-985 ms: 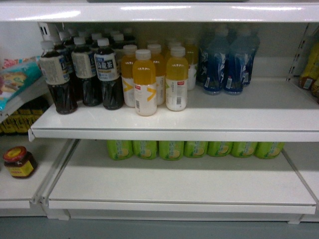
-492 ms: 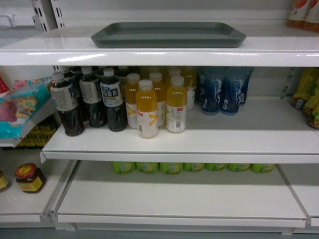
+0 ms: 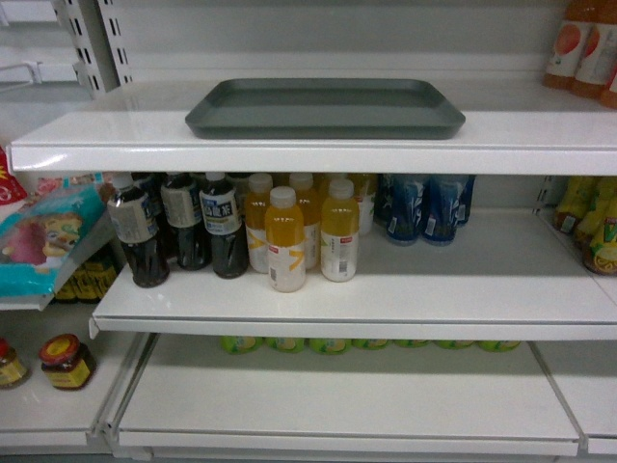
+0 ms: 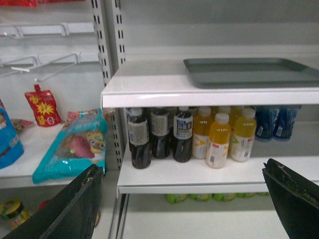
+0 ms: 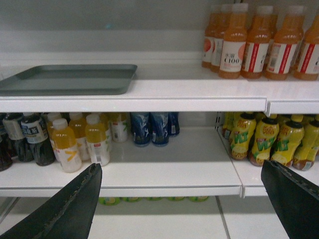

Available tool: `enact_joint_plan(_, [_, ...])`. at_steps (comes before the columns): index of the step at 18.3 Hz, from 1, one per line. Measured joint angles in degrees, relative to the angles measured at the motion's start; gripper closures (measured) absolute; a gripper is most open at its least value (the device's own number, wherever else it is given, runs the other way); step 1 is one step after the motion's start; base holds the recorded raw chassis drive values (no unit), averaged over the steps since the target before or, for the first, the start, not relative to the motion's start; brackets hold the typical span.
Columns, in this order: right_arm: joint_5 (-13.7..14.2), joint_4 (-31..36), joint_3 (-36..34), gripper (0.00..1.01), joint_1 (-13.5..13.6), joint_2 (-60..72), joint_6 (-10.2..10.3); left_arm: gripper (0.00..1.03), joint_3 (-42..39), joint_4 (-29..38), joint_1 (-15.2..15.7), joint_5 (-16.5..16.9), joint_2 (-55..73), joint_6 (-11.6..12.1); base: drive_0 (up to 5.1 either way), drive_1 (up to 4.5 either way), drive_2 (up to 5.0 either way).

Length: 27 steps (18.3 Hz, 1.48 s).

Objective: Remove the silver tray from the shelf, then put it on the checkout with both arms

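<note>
The silver tray lay flat on the shelf, close to its front lip and about midway along the board, with nothing on it. Below the tray, on the next board down, stood dark tea bottles toward the left, yellow juice bottles directly beneath the tray's middle, and blue bottles beneath its right end. Lower still, a row of green cans sat at the back. To the right of the tray, on the same level, stood orange drink bottles, well apart from it. To the left of the tray and lower, a teal snack bag leaned on a neighbouring board. The left gripper had its fingers spread wide, gripping nothing, below and in front of the tray. The right gripper was likewise spread wide with nothing between its fingers, also lower than the tray and apart from it.
</note>
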Motion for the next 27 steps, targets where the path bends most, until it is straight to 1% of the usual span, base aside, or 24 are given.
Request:
enact_joint_plan(11, [0.0, -0.2, 0.0, 0.03, 0.0, 0.0, 0.0, 0.05, 0.0, -0.2, 0.0, -0.1, 0.0, 0.0, 0.0, 0.0, 0.0])
enact_joint_plan(27, [0.0, -0.2, 0.0, 0.03, 0.0, 0.0, 0.0, 0.05, 0.0, -0.1, 0.0, -0.1, 0.0, 0.0, 0.1, 4.39, -4.3])
